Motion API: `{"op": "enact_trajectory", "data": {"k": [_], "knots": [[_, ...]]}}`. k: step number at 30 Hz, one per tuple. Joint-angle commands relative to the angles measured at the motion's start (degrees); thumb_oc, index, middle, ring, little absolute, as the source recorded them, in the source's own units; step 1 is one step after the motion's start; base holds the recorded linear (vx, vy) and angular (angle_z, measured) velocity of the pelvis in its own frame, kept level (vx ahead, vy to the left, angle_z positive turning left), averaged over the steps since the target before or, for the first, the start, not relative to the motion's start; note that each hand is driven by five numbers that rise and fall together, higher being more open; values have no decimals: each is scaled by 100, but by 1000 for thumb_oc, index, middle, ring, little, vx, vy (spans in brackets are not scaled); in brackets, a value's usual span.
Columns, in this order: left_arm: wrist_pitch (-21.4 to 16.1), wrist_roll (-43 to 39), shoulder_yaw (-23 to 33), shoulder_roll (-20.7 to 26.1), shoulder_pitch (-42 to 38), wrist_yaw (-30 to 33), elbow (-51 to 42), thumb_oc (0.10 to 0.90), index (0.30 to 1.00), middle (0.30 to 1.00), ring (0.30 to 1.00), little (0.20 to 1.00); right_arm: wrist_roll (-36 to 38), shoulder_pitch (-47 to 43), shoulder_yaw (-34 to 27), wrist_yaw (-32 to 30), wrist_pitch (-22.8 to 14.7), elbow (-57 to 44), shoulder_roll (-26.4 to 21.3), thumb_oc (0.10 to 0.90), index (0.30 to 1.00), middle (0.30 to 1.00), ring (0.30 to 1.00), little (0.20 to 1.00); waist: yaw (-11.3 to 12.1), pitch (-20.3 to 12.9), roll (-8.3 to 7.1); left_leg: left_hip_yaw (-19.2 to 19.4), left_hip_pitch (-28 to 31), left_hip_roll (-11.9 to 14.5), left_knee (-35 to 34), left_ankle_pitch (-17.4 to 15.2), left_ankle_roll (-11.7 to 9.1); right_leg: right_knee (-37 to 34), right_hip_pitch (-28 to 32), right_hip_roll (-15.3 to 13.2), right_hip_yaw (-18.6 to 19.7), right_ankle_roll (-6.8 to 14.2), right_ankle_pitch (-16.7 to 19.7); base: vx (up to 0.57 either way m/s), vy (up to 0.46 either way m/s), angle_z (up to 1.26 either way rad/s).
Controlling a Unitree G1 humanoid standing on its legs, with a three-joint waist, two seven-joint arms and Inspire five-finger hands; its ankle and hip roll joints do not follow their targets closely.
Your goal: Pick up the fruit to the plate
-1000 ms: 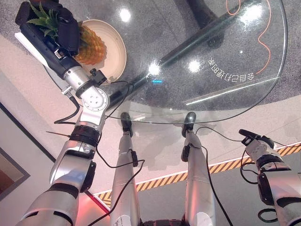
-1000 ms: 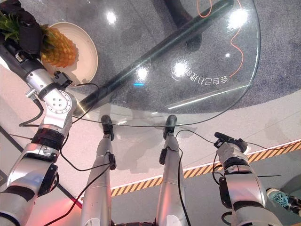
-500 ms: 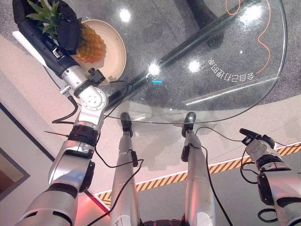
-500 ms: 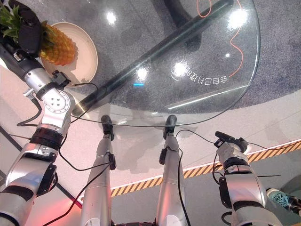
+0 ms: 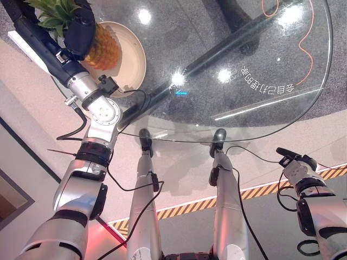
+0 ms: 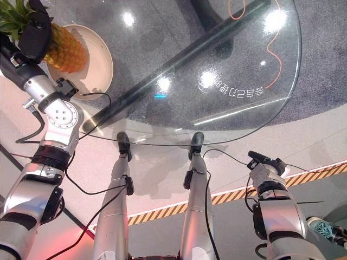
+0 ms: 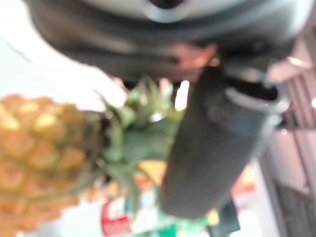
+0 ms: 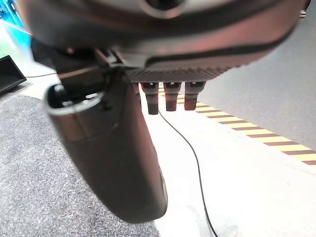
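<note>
The plate (image 5: 132,58) is tan and round. It sits on the glass table (image 5: 271,49), near the table's edge on the robot's left side. The pineapple (image 5: 103,46) is over the plate, with its orange body above the plate's bare inside. I cannot tell if the fruit touches the plate.

The left hand (image 5: 81,30) is open around the pineapple where the green leaves meet the body. In the left wrist view the thumb (image 7: 212,148) lies right beside the leaves, no longer gripping the pineapple (image 7: 44,153).

The table is round and see-through. Bright light spots shine on it, and some white print shows on the glass. A dark bar (image 5: 227,46) runs under the glass, going away from the plate. An orange cord (image 5: 309,32) curls on the grey floor far from the plate, under the other side of the table.

The floor past the table is pale, with a yellow and black stripe (image 5: 200,205) on it.

The right hand (image 5: 295,161) hangs low, well away from the table and the plate. It holds nothing, and its fingers (image 8: 168,96) are spread open.
</note>
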Motion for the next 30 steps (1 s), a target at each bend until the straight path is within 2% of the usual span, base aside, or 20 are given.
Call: {"op": "enact_trajectory", "data": {"k": [1, 20, 30], "knots": [[-670, 337, 182, 332, -453, 63, -348, 800, 900, 900, 900, 900, -119, 261, 84, -256, -156, 285, -197, 800, 900, 900, 900, 900, 199, -127, -171, -165, -139, -193, 462, -620, 100, -420, 153, 329, -227, -76, 123, 0, 0, 0], [-844, 633, 271, 238, -82, 102, -725, 800, 900, 900, 900, 900, -94, 346, 5, -273, -243, 280, -172, 800, 900, 900, 900, 900, 299, -127, -163, -171, -106, -225, 458, -636, 127, -474, 235, 281, -307, -47, 162, 0, 0, 0], [-864, 650, 304, 207, 270, -113, -1076, 800, 900, 900, 900, 900, -43, 405, -62, -273, -263, 282, -169, 800, 900, 900, 900, 900, 373, -127, -140, -197, -107, -244, 461, -641, 146, -475, 259, 245, -375, -34, 175, -2, -3, 1]]}}
